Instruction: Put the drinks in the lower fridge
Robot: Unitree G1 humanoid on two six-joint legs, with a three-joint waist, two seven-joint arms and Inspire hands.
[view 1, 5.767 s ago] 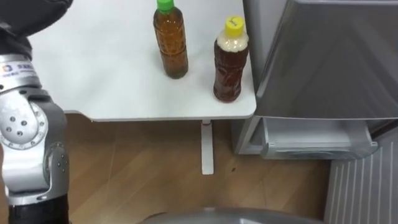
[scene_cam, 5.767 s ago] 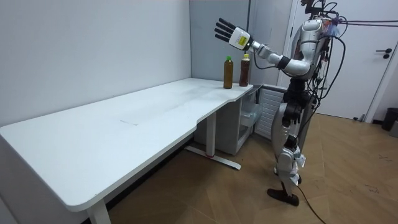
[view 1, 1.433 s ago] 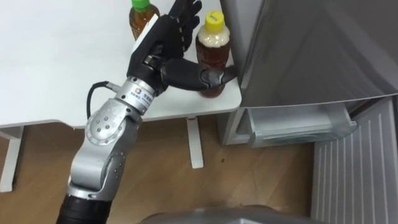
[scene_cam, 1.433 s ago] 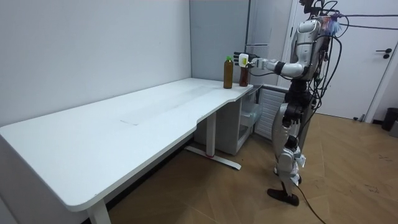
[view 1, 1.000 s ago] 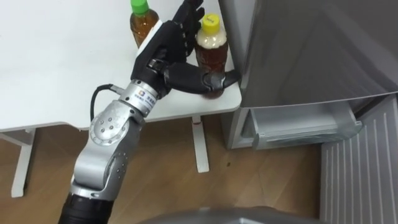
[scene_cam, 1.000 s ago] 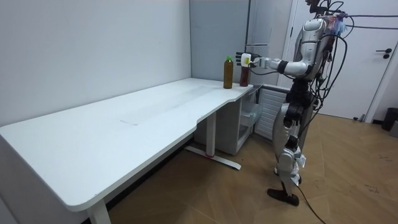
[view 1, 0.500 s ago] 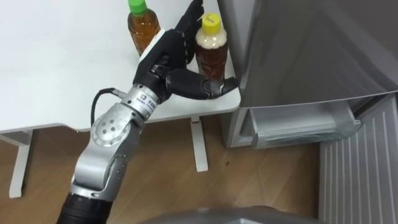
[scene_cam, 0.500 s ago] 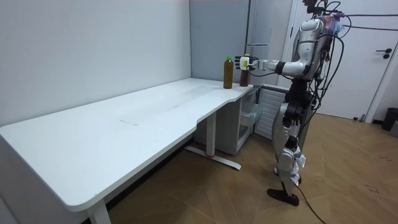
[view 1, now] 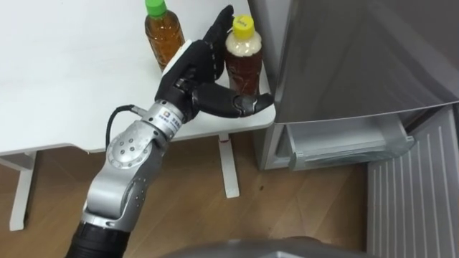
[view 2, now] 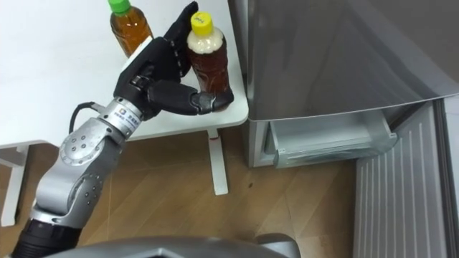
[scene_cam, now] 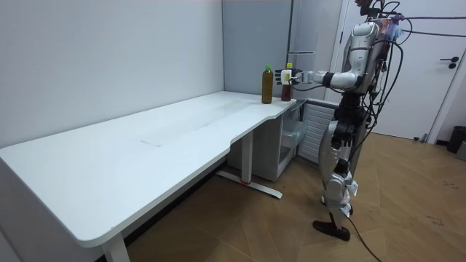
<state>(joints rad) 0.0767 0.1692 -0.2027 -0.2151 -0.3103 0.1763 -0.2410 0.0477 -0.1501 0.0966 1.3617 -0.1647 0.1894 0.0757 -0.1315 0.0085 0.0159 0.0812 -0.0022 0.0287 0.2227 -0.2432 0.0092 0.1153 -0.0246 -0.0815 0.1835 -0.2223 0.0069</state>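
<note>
Step in hand: grasp of the first drink. The left hand (view 1: 192, 72) is set around the yellow-capped bottle (view 1: 244, 61), which stands upright at the corner of the tabletop (view 1: 72, 86), just beside the grey fridge (view 1: 358, 57). The hand is wide open: the fingers (view 1: 209, 46) run straight up along the bottle's far-left side and the thumb (view 1: 237, 102) lies stretched across the front of its base. The bottle sits in the gap between them. Whether the pads press on it I cannot tell; the base looks flat on the tabletop, so I judge it not lifted. The green-capped bottle (view 1: 163, 36) stands near, to the left, untouched.

Room view: the robot stands at the tabletop's end by the fridge, left arm held out level.

Next move, as I judge it: close the fingers round the bottle's body, lift it clear, then bring it down to the lower compartment, where a clear bin (view 1: 344, 140) shows beneath the upper door. The fridge wall is close to the bottle, so there is little room on that side.
</note>
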